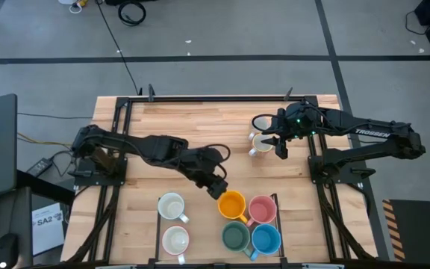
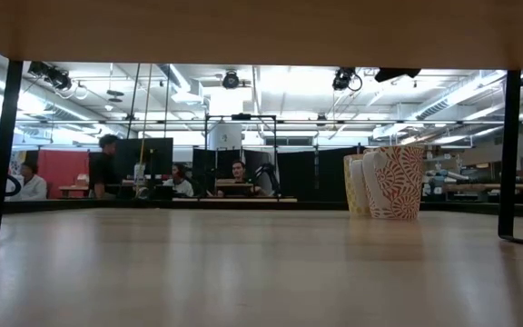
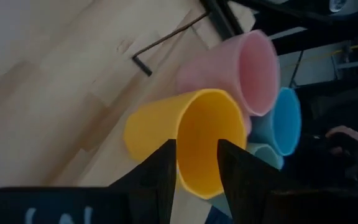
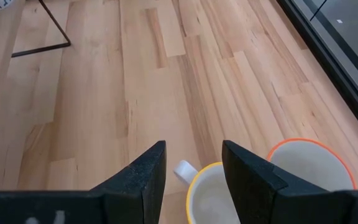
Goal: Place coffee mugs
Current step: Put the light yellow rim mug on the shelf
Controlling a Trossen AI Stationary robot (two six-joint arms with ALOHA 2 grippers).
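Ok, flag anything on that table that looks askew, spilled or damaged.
Nothing stands out. Six mugs sit upright at the near edge: two white mugs, the orange mug, pink, green and blue. The left pincer hangs open over the orange mug; the right pincer hangs open over two more upright mugs.

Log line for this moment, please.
left gripper: open over orange ceramic mug | right gripper: open over cream mug

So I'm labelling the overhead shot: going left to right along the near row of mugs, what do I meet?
White mug → dark green mug → blue mug.
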